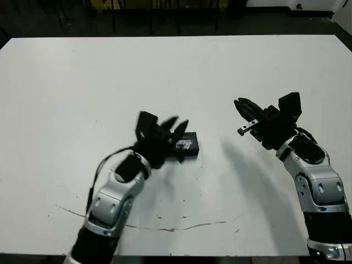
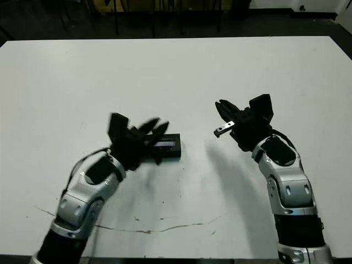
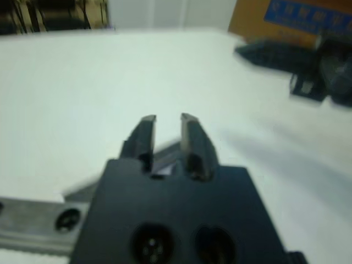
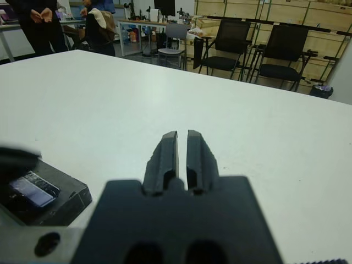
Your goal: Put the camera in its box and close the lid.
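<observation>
L hand (image 1: pixel 177 125) fingers slightly apart, over closed lid (image 1: pixel 186 146), contact unclear. R hand (image 1: pixel 242 108) pressed together, empty, at lid's 3 o'clock. Bare desk (image 1: pixel 176 71) all round.

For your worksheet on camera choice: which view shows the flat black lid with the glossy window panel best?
The right wrist view: the flat black lid with the glossy window panel is near and sharp. Both eye views show it small, partly behind the left gripper. The left wrist view is blurred.
</observation>
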You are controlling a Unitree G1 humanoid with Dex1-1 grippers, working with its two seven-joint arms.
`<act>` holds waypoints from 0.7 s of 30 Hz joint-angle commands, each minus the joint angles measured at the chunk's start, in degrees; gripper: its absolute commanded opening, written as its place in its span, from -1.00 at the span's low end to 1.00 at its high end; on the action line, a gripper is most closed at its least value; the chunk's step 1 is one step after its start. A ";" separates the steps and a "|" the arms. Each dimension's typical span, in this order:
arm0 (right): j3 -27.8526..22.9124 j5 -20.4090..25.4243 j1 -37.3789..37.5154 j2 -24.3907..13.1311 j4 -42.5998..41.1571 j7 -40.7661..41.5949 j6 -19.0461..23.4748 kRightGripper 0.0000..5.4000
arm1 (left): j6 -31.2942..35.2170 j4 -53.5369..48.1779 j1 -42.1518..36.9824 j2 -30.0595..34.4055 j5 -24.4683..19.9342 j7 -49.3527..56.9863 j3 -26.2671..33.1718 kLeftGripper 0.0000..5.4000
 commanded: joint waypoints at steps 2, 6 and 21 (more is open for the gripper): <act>-0.58 0.82 1.23 0.29 -0.43 -0.51 1.49 -1.00 | 6.91 1.18 1.42 0.33 0.51 1.45 -0.56 -0.99; -0.41 1.25 1.31 0.32 -0.79 -0.48 1.62 -1.00 | 10.48 3.47 1.53 -0.27 -0.27 2.34 0.69 -0.99; 0.35 1.06 2.60 0.70 -3.14 -2.10 2.91 -1.00 | 8.13 -0.46 1.61 0.95 -4.29 -0.37 6.11 -0.99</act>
